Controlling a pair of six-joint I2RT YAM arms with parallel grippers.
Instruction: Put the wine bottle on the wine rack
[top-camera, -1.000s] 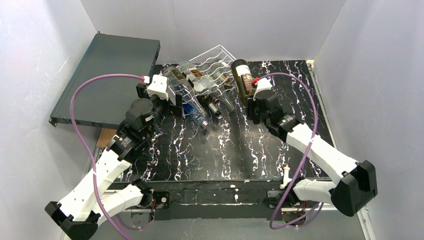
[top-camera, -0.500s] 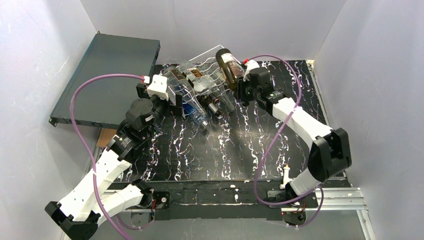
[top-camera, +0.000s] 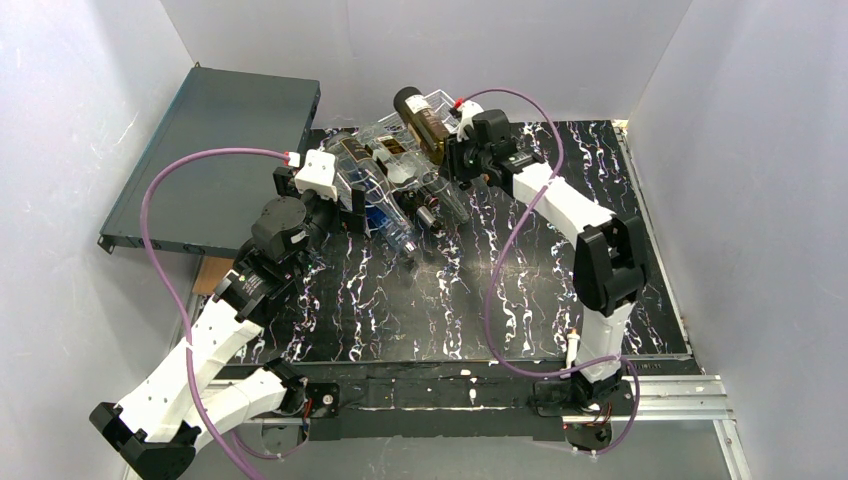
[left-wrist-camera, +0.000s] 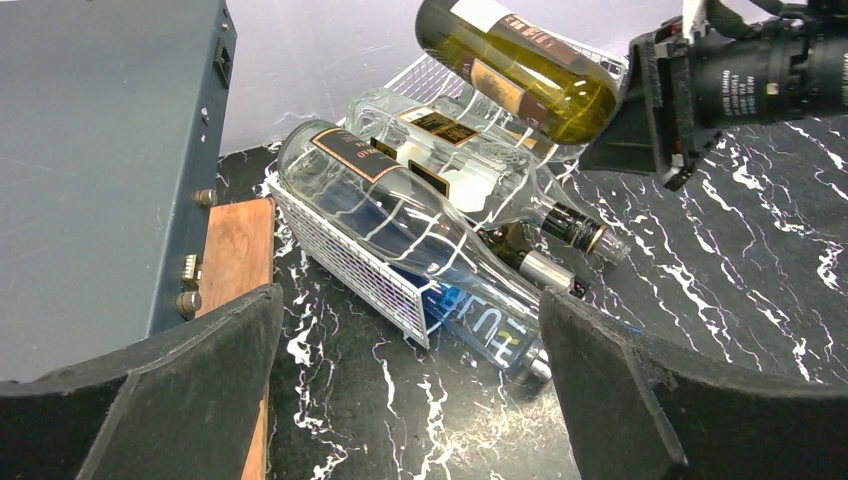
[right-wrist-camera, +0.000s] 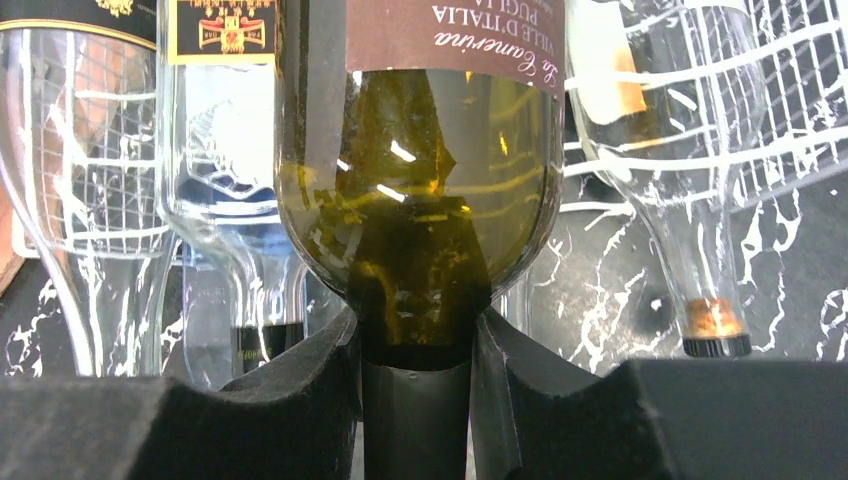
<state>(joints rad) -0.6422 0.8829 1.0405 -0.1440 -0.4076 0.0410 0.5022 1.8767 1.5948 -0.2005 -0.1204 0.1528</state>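
This is a robotics lab test cell. Plain white panels (top-camera: 90, 200) wall in a black marble-patterned worktop (top-camera: 400, 300) on three sides. Two white-and-black robot arms (top-camera: 215, 340) are bolted to a metal rail (top-camera: 680, 385) at its near edge, and purple cables (top-camera: 230, 152) loop loose from them.

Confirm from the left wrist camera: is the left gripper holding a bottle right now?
No, the left gripper stands wide open, its jaws far apart with nothing between them.

Brown label (right-wrist-camera: 455, 30) on the wine bottle (right-wrist-camera: 415, 200): "Camerina", "D'ITALIA", "PUGLIA", in pale lettering.
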